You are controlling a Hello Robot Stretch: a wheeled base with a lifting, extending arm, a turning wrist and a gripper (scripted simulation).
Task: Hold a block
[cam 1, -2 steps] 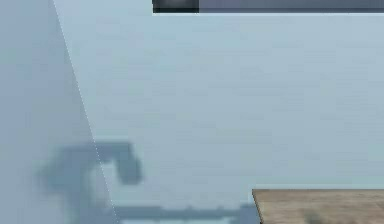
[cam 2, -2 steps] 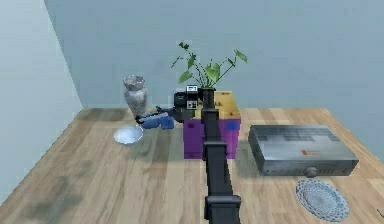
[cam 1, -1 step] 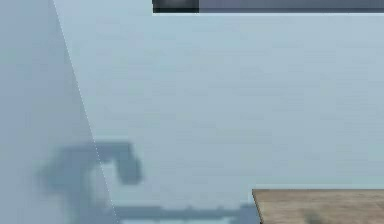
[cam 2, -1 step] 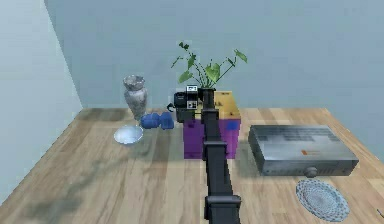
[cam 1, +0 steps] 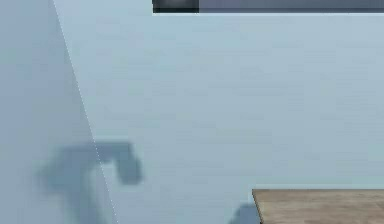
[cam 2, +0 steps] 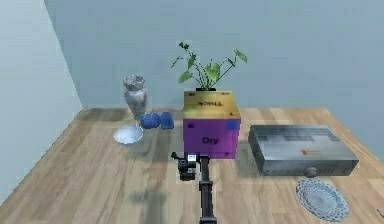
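The purple box (cam 2: 212, 138) stands close before the gripper (cam 2: 181, 160), while bare tabletop (cam 2: 80, 175) lies free beside the glass bowl (cam 2: 128, 135).

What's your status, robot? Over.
Gripper near purple and yellow block; hold cannot be told. Block sits on wooden table. Blue object and grey box flank it; plant shows above it.

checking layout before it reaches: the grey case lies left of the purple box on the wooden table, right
Not quite: in the arm side view the grey case lies right of the purple box, not left of it. Both are on the wooden table.
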